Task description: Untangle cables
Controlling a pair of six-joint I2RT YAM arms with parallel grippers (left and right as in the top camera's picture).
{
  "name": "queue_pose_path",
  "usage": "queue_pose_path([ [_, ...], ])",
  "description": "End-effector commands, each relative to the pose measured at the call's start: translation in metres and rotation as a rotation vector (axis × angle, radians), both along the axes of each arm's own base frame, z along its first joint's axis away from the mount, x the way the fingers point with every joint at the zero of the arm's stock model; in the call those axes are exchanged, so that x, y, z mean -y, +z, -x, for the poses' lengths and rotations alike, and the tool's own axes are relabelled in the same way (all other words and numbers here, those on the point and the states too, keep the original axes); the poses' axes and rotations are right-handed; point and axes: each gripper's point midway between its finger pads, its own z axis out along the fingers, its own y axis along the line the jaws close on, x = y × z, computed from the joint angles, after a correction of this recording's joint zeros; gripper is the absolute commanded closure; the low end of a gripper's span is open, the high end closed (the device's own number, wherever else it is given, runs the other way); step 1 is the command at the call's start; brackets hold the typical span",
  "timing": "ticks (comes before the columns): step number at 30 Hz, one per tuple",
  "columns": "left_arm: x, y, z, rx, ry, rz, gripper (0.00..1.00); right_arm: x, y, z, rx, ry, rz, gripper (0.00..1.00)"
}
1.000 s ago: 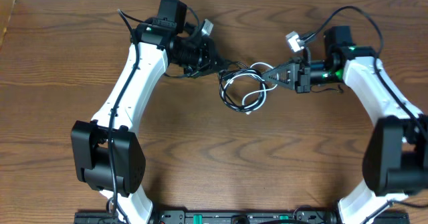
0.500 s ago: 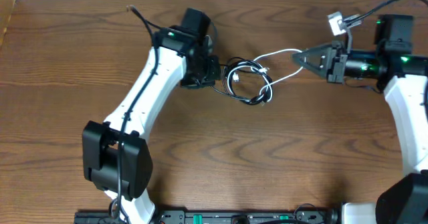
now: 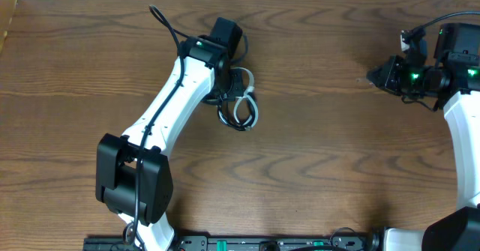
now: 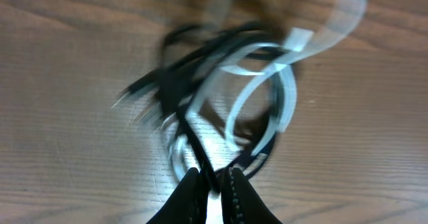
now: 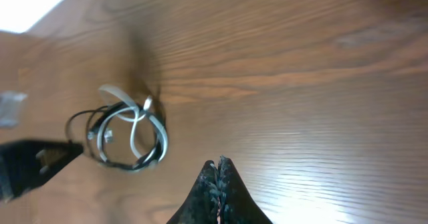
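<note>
Overhead cam is showing the cables [image 3: 240, 110] hanging as one small knotted bundle above the table [image 3: 322, 168], upper-middle left, right at the tip of the left arm. The left gripper [image 4: 214, 184] is sitting just over that bundle. In the left wrist cam its jaws are standing nearly together w/ the black cord [image 4: 184, 90] running down into the narrow gap, so it's looking like a pinch on that cord, though the pic is blurred. The white cord [image 4: 284, 93] is looping thru and around the black one, the two touching in several spots, so they're not separated yet.

The right gripper [image 5: 217, 177] is hanging well apart from the bundle, over at the far right of the table, jaws pressed together and carrying nothing.

Risks from here, as I'm reading it:
- W/ only one arm on the bundle, any pull is prob dragging the whole knot along instead of opening it, b/c nothing is anchoring the white cord.
- The pinch is looking thin, right at the fingertips, so the black cord may be slipping out.
- The right arm is needing to come in and find a free white loop or plug end. Grabbing both cords at once would be tightening the tangle.
</note>
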Motion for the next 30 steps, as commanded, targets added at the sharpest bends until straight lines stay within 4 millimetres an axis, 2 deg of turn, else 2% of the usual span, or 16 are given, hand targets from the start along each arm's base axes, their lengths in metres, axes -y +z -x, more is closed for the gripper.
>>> queue_pose_path([
  [1, 0.000, -0.010, 0.007, -0.019, -0.029, -0.031, 0.86, 0.006, -0.004, 0.000, -0.011, -0.044, 0.100, 0.98],
  [7, 0.001, -0.012, 0.011, -0.032, -0.034, -0.038, 0.83, -0.017, -0.009, 0.000, -0.007, 0.041, 0.113, 0.81],
  [10, -0.004, -0.014, 0.014, -0.045, -0.023, -0.058, 0.62, -0.026, -0.014, 0.001, -0.015, 0.080, 0.121, 0.66],
  [12, -0.005, -0.014, 0.014, -0.043, -0.020, -0.064, 0.56, -0.029, -0.015, 0.001, -0.019, 0.089, 0.121, 0.59],
  [14, -0.002, -0.014, 0.012, -0.036, -0.021, -0.049, 0.56, -0.029, -0.016, 0.000, -0.020, 0.088, 0.120, 0.55],
  [17, 0.006, -0.013, 0.008, -0.019, -0.040, -0.015, 0.56, -0.027, -0.017, -0.001, -0.018, 0.084, 0.127, 0.52],
  [23, 0.031, -0.015, -0.006, 0.065, -0.257, 0.019, 0.55, -0.027, -0.017, 0.000, -0.014, 0.102, 0.137, 0.48],
  [28, 0.032, -0.044, -0.004, 0.016, -0.403, -0.021, 0.55, -0.027, -0.017, 0.000, -0.011, 0.101, 0.137, 0.48],
  [30, 0.030, -0.060, -0.003, -0.021, -0.434, -0.037, 0.59, -0.027, -0.017, 0.000, -0.011, 0.102, 0.138, 0.48],
])
